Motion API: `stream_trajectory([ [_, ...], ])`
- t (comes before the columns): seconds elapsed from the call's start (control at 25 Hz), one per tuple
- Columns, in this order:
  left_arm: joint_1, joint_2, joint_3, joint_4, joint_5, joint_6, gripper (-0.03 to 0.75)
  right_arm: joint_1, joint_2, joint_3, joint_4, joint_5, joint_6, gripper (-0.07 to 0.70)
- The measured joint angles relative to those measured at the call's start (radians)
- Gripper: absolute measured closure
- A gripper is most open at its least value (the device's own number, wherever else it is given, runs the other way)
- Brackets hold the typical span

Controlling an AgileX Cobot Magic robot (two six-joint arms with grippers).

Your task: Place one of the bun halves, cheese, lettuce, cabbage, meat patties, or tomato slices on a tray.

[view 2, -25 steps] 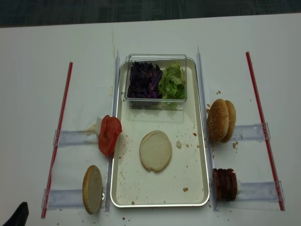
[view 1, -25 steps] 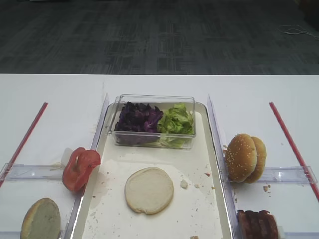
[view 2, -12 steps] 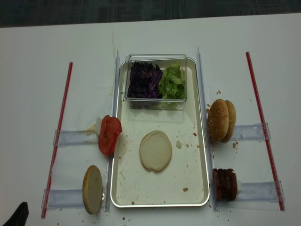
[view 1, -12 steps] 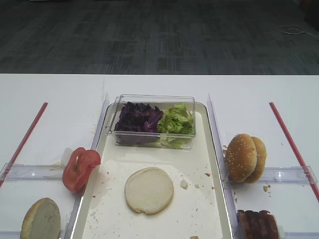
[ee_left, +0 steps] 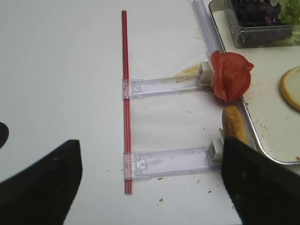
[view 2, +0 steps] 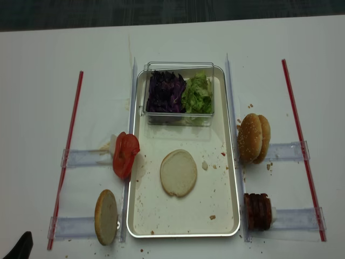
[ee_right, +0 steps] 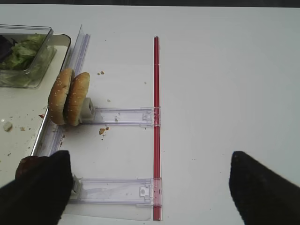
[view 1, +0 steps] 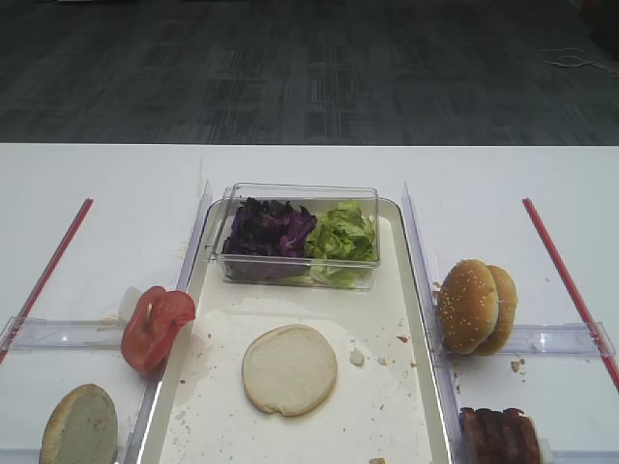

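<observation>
One bun half point(view 1: 289, 369) lies flat, cut-face up, on tray point(view 1: 406, 425); both pincers gape empty.

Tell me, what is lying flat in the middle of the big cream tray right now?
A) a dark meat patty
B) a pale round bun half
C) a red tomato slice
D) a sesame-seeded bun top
B: the bun half lies cut face up on the tray, while the tomato slices stand off its left rim and the meat patties stand off its right rim.
</observation>
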Motion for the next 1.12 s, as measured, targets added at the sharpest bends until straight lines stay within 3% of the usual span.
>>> stream_trajectory([
  [1.12,0.000,0.000,0.000,0.000,0.000,0.000,0.121,0.000,0.000,0.000,0.000,0.000,0.000,-0.067],
])
